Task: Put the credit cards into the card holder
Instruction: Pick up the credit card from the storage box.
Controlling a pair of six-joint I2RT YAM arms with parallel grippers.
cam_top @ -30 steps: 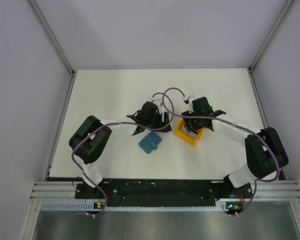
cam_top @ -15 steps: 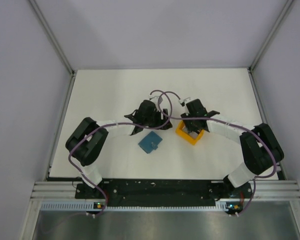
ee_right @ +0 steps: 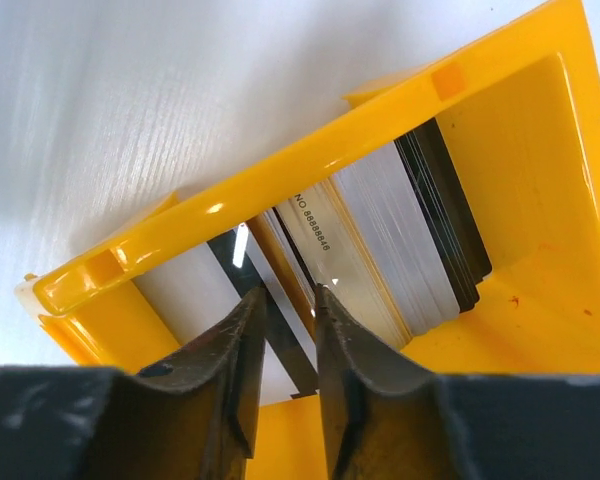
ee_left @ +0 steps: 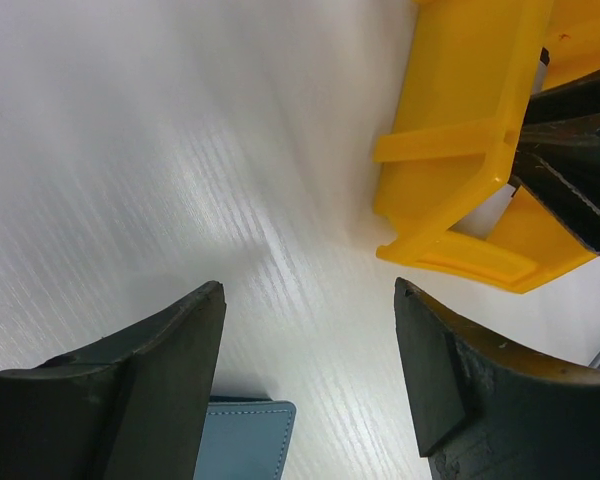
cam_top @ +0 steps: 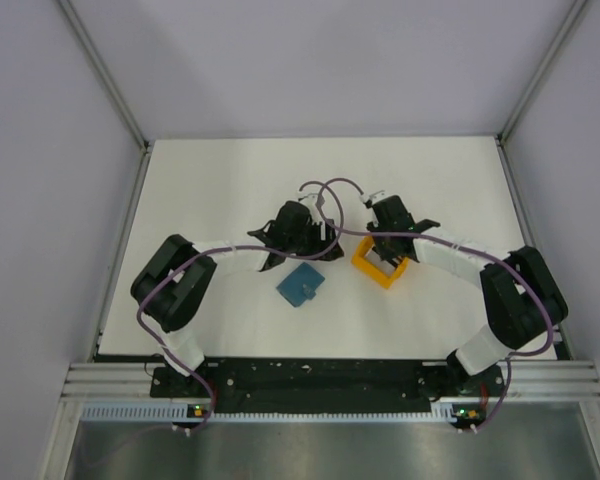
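While the left end effector point(ee_left: 308, 290) hangs open and empty, the right end effector point(ee_right: 290, 295) sits in the yellow rack point(ee_right: 280, 165)
Its fingers point(ee_right: 235, 350) are slightly open at the credit cards point(ee_right: 380, 230)

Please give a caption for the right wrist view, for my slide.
Right gripper is slightly open at the credit cards standing in the yellow rack.

Light: bright, even, overhead | Glare: streaky sheen on white table point(ee_left: 180, 180); small hot spots on orange rack point(ee_right: 280, 165); silvery credit cards point(ee_right: 380, 230) glinting | Shadows: soft, faint under arms | Focus: top view clear; wrist close-ups slightly soft
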